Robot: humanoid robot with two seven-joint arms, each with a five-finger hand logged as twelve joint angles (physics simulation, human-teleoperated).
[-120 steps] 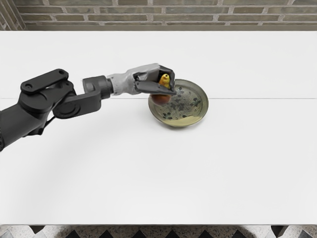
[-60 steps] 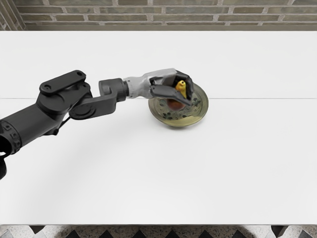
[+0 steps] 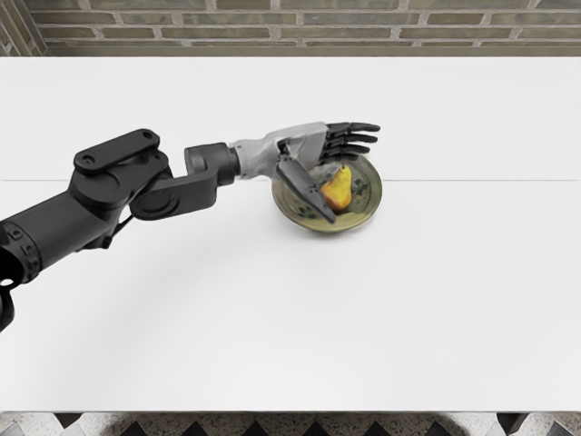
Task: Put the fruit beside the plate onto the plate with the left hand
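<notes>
Where the view begins, near edge: a strip of black-and-white floor tiles (image 3: 272,425) shows below the white table (image 3: 290,318), whose near edge runs straight from left to right.
Open room, near: the whole near half of the table is bare white surface, edge to edge.
Open room, right: bare surface runs from the plate to the right edge.
Left arm (image 3: 118,191): black, jointed, coming in from the left edge at mid-height and reaching right; its lowest links are cut off by the frame.
Seam (image 3: 472,180): a thin line crosses the table left to right and passes behind the plate.
Plate (image 3: 368,207): a round, olive-green dish with dark speckles, a little right of the table's centre; its left part is hidden behind the thumb.
Pear (image 3: 339,188): yellow, deepening to orange low down, narrow end pointing far; it sits in the plate's hollow, about at its middle.
Left hand (image 3: 316,154): spread wide and holding nothing; the four fingers (image 3: 359,136) stretch right over the plate's far rim, while the thumb (image 3: 304,186) slants toward the near side just left of the pear.
Hard to tell: whether the thumb touches the pear, and whether the pear stands or lies.
Open room, far: a bare band of table lies beyond the hand.
Far edge: a brick wall (image 3: 290,27) closes the scene.
</notes>
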